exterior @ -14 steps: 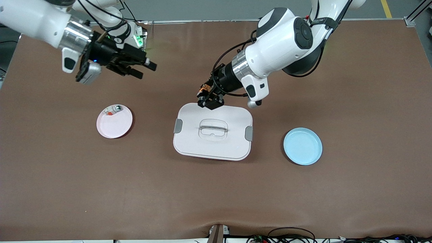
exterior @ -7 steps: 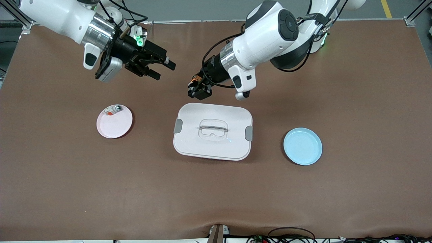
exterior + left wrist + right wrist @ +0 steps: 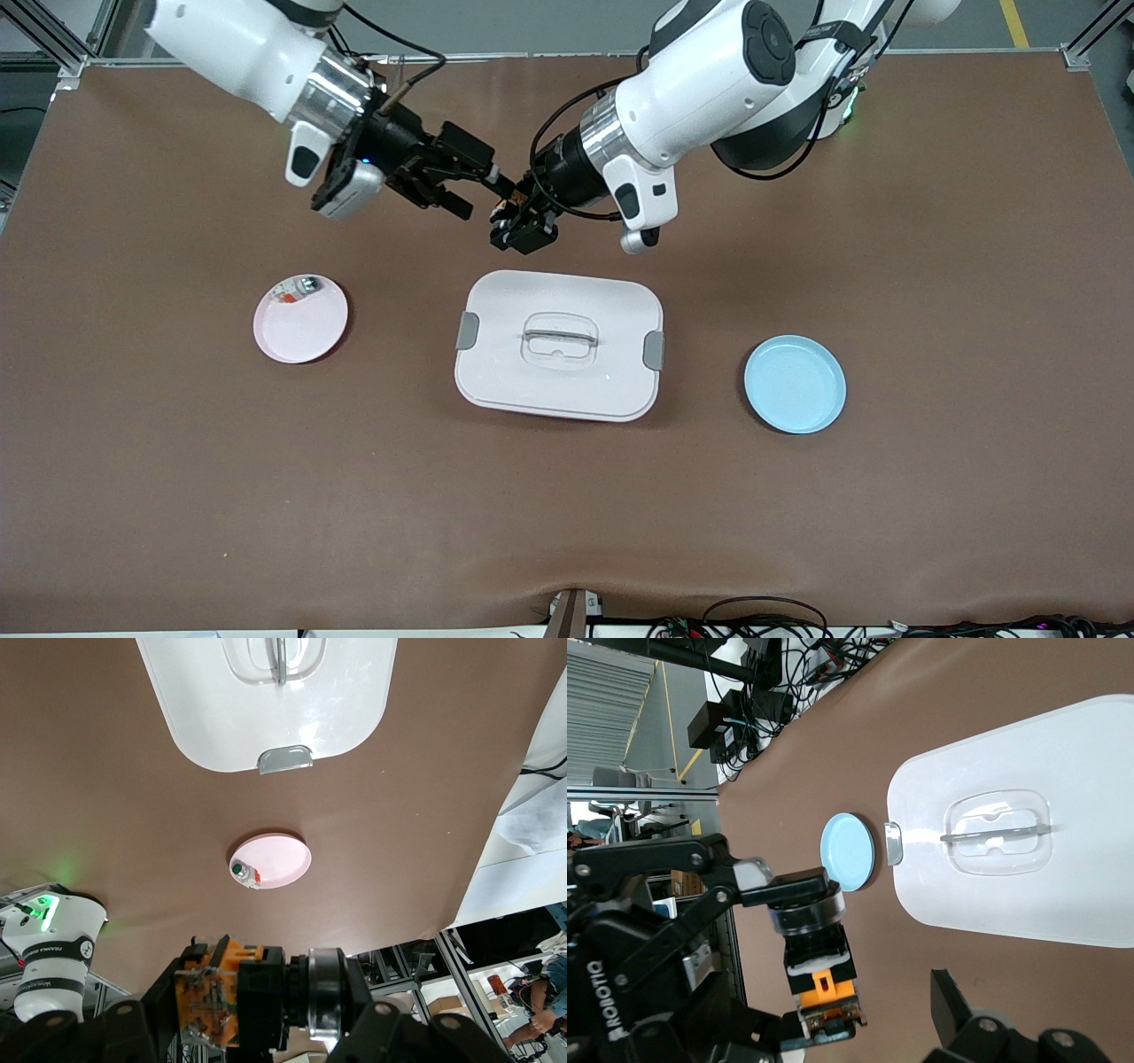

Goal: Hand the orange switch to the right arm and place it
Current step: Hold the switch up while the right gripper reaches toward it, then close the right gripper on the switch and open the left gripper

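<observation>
The orange switch (image 3: 232, 992) is clamped in my left gripper (image 3: 523, 232), which holds it by its two ends in the air just off the white lid's edge nearest the robot bases. In the right wrist view the switch (image 3: 821, 967) hangs with its orange block end toward the bottom of the picture. My right gripper (image 3: 485, 197) is open and has come up to the left gripper. The block end lies between its fingers (image 3: 957, 1010), close to one and apart from the other. From the front camera the switch is mostly hidden by the two hands.
A white lidded box (image 3: 496, 372) sits mid-table. A pink plate (image 3: 306, 332) toward the right arm's end holds a small white piece (image 3: 292, 290) with orange and green bits. A blue plate (image 3: 795, 384) lies toward the left arm's end.
The left gripper carried the switch off the lid's edge toward the bases. The right gripper swept in from its end of the table until its open fingers reached the switch.
</observation>
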Robot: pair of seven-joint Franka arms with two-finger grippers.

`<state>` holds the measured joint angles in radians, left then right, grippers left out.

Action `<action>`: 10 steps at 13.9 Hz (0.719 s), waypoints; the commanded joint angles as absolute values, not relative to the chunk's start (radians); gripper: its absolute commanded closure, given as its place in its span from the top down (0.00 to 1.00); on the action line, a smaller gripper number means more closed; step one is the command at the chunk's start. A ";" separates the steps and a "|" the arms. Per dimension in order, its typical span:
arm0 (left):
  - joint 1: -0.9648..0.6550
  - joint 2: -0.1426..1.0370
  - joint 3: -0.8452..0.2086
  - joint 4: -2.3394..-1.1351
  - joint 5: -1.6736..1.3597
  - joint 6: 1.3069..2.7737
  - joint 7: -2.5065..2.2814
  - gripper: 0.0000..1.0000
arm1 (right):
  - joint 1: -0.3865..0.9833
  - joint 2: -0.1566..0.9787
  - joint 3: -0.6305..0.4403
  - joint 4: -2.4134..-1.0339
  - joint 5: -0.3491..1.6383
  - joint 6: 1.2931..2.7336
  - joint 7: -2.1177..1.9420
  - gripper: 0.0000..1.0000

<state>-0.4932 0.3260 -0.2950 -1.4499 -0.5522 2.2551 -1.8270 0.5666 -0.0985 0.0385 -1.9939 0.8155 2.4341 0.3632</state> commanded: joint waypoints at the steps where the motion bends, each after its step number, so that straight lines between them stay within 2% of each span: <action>1: -0.491 0.307 -0.296 -1.456 -0.571 2.260 -1.842 0.28 | 0.577 -0.095 0.028 -1.994 0.831 2.444 0.368 1.00; 9: -0.494 0.307 -0.296 -1.456 -0.565 2.260 -1.844 0.28 | 0.604 -0.064 0.028 -1.997 0.827 2.493 0.368 1.00; 10: -0.497 0.307 -0.296 -1.456 -0.565 2.260 -1.844 0.28 | 0.607 -0.063 0.028 -1.997 0.827 2.494 0.368 0.90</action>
<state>-0.4939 0.3208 -0.2950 -1.4499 -0.5522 2.2551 -1.8291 0.5852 -0.0694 0.0327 -1.9970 0.8155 2.4708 0.3632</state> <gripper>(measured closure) 0.278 0.000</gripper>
